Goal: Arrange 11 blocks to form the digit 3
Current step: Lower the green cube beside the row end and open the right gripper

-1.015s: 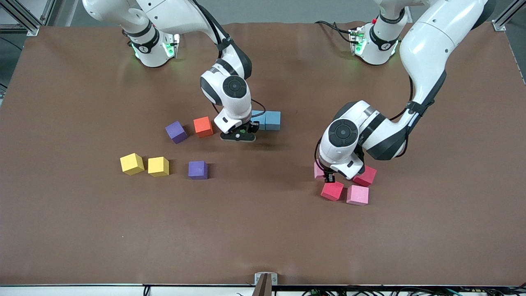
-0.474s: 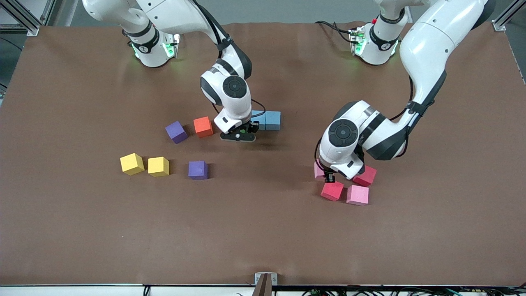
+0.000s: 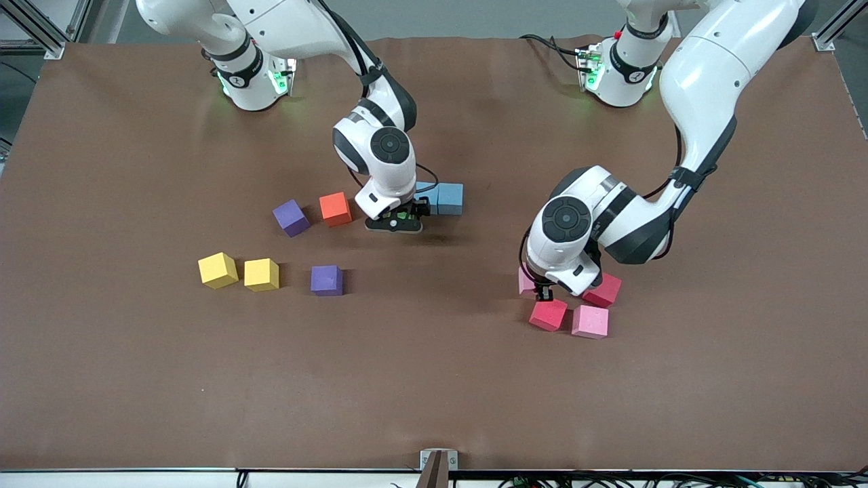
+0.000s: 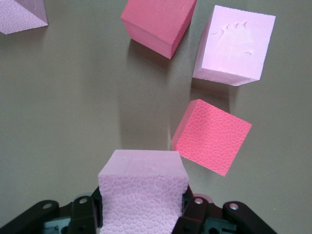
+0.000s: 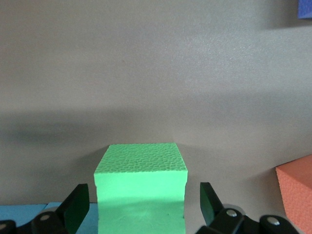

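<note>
While left hand (image 4: 141, 214) grips pink block (image 4: 142, 190), right hand (image 5: 141, 207) (fingers parted) straddles green block (image 5: 141, 183).

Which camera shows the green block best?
The right wrist view: the green block fills the foreground between the open right gripper fingers. The front view shows only a green sliver under that gripper; the left wrist view shows none.

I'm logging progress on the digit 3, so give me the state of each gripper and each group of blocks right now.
Right gripper: open, fingers clear of the green block's sides.
Green block: released, beside the blue blocks.
Left gripper: shut on a pink block.
Two red blocks and two other pink blocks: loose, unplaced.
Orange block and two purple blocks: loose, apart.
Two yellow blocks: side by side, unused.
</note>
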Robot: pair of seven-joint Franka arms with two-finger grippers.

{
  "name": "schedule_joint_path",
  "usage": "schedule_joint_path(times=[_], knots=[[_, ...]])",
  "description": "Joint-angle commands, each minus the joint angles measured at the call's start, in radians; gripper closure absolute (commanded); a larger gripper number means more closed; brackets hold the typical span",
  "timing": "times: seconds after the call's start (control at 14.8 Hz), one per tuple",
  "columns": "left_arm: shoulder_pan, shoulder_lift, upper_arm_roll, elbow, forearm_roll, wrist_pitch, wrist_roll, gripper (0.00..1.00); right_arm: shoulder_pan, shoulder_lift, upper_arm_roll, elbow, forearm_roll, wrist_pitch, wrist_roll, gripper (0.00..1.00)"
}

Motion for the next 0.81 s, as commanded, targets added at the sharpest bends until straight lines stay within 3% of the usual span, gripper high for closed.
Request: schedule_joint_path(times=[0.0,0.34,0.74], knots=[[0.003,-0.009,-0.001,-0.003,-0.019,-0.015,0.016,0.61,-0.001,-0.023,-0.002,-0.001,-0.001,-0.016,0.004,0.00],[0.003,-0.009,-0.001,-0.003,-0.019,-0.013,0.018,0.61,-0.066,-0.115,-0.001,0.005,0.002,-0.126,-0.053,0.00],[0.003,-0.008,0.000,-0.003,-0.018,-0.013,0.018,0.61,-0.194,-0.288,-0.010,0.003,0.001,-0.392,-0.031,0.00]])
